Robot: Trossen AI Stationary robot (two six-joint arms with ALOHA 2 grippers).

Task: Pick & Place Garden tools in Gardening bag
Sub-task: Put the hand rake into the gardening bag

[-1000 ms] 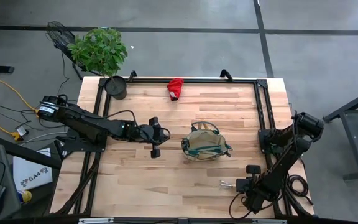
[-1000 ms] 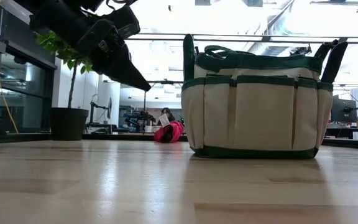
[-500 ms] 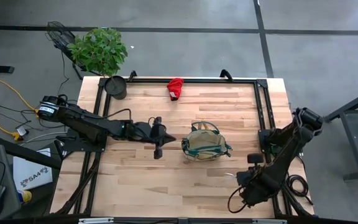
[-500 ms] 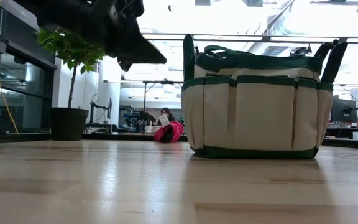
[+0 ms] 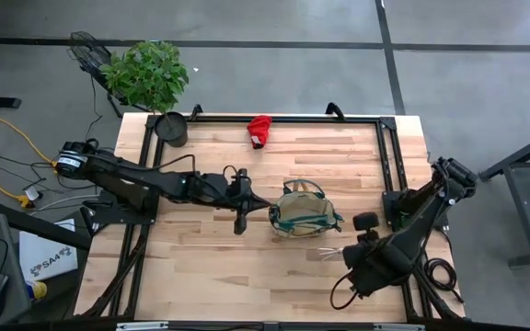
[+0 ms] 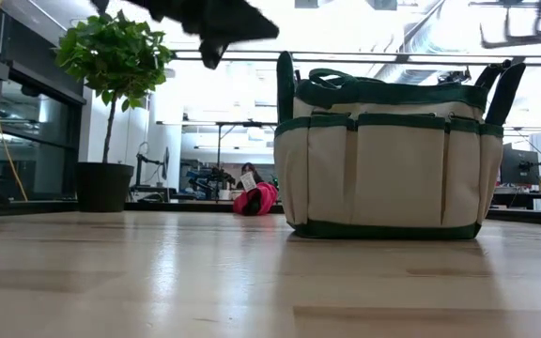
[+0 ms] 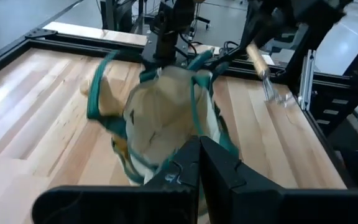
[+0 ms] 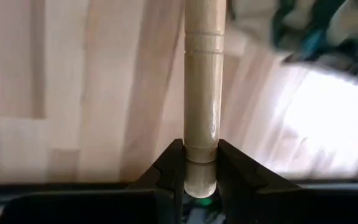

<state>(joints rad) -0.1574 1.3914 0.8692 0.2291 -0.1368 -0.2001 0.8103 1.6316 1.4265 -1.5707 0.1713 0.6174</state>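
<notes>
We start at the bag [image 5: 304, 211], which sits upright near the middle of the table [image 5: 201, 267], its round mouth open to the sky and its green handles splayed. At about four o'clock from it, just off its lower right corner, the right gripper [image 8: 199, 163] clamps the butt of a wooden-handled rake [image 7: 265, 70]; the wood stands between the two fingers, and the metal prongs point toward the bag. At nine o'clock from the bag the left gripper [image 7: 199, 167] hovers just beside the rim with its fingers pressed together, holding nothing. The red glove [image 5: 259, 131] lies well apart at eleven o'clock, near the far edge, with the potted plant [image 5: 159, 87] beyond at ten o'clock.

To do this step well, we judge the rake should be carried over the centre of the mouth, prongs clear of the handles, and tipped down before we let go, so it drops inside rather than catching on the trim.

Against a second ago, the left arm has reached closer to the bag, and the right arm has lifted the rake off the table and swung it toward the bag.
</notes>
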